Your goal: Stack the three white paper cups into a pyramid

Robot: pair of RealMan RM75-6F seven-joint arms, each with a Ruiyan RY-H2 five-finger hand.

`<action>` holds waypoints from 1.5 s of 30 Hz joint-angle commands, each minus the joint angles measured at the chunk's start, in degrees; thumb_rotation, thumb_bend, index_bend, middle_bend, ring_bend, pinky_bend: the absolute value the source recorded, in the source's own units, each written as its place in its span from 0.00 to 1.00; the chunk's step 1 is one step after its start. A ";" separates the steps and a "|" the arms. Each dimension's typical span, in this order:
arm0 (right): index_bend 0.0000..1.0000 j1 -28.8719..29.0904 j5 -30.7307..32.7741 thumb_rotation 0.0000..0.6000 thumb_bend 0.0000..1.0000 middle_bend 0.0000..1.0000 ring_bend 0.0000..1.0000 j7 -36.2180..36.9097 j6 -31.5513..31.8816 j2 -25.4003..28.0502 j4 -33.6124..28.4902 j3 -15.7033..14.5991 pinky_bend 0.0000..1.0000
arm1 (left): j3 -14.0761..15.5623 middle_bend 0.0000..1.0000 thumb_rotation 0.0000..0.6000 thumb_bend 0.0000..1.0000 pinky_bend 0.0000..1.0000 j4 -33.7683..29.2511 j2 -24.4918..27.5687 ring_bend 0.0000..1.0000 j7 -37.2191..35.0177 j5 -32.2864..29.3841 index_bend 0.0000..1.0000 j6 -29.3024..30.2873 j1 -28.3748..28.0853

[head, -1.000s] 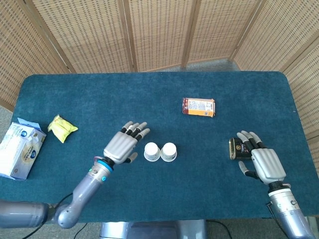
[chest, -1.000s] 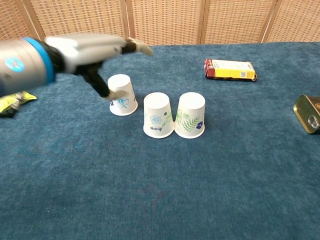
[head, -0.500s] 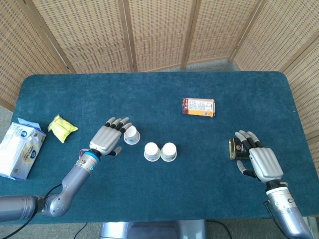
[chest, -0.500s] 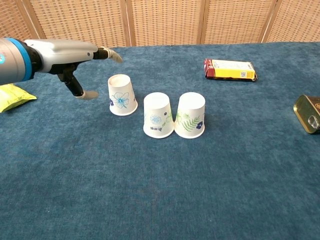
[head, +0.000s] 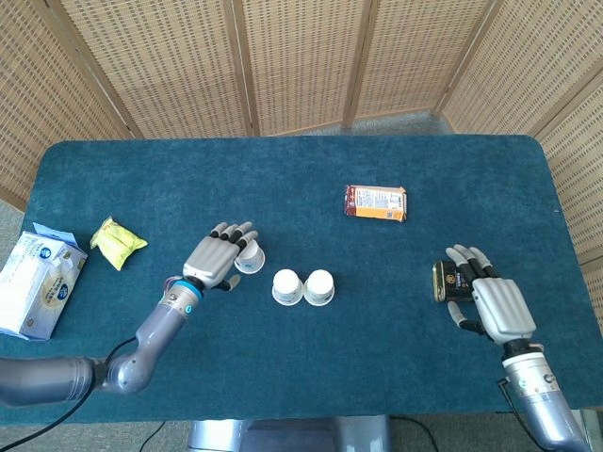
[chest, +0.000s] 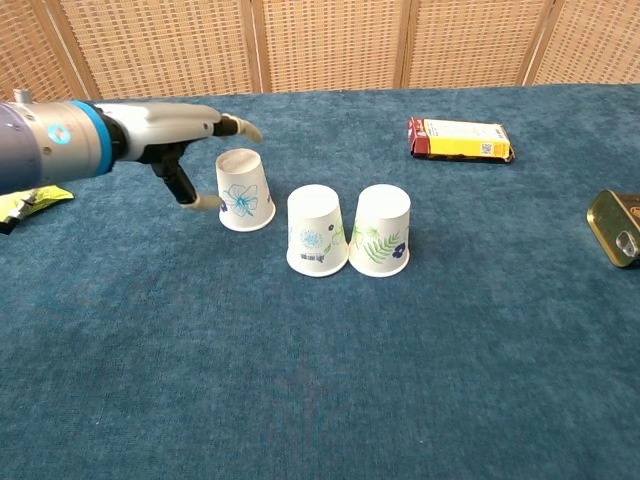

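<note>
Just right of the left hand (chest: 185,135): lone paper cup (chest: 244,190), upside down | hand spread, fingers above its rim | paired cups (chest: 348,230) further right, touching | right hand (head: 495,303) spread, fingertips over tin (head: 447,281)

Snack bar (head: 376,202) (tin (chest: 615,227) nearby)

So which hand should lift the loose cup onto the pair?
Left. The left hand is open right beside the blue-flower cup, which stands apart from the touching pair. The right hand rests far off by the tin.
</note>
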 commanded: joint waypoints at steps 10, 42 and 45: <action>0.02 -0.12 1.04 1.00 0.45 0.02 0.00 -0.42 0.17 -0.01 0.06 0.05 0.41 | -0.03 0.00 1.00 0.42 0.25 4.90 -3.67 0.00 -3.42 0.06 0.00 -1.53 -1.54; 0.03 -0.48 1.23 1.00 0.45 0.02 0.00 -0.19 0.91 -0.11 -0.20 0.13 0.41 | 1.23 0.11 1.00 0.51 0.57 10.42 -6.71 0.24 -3.83 1.41 0.30 -0.42 -2.22; 0.03 -0.49 1.29 1.00 0.45 0.02 0.00 -0.20 0.95 -0.04 -0.28 0.17 0.41 | 1.08 0.12 1.00 0.51 0.59 10.47 -7.00 0.26 -3.88 1.71 0.33 0.09 -2.10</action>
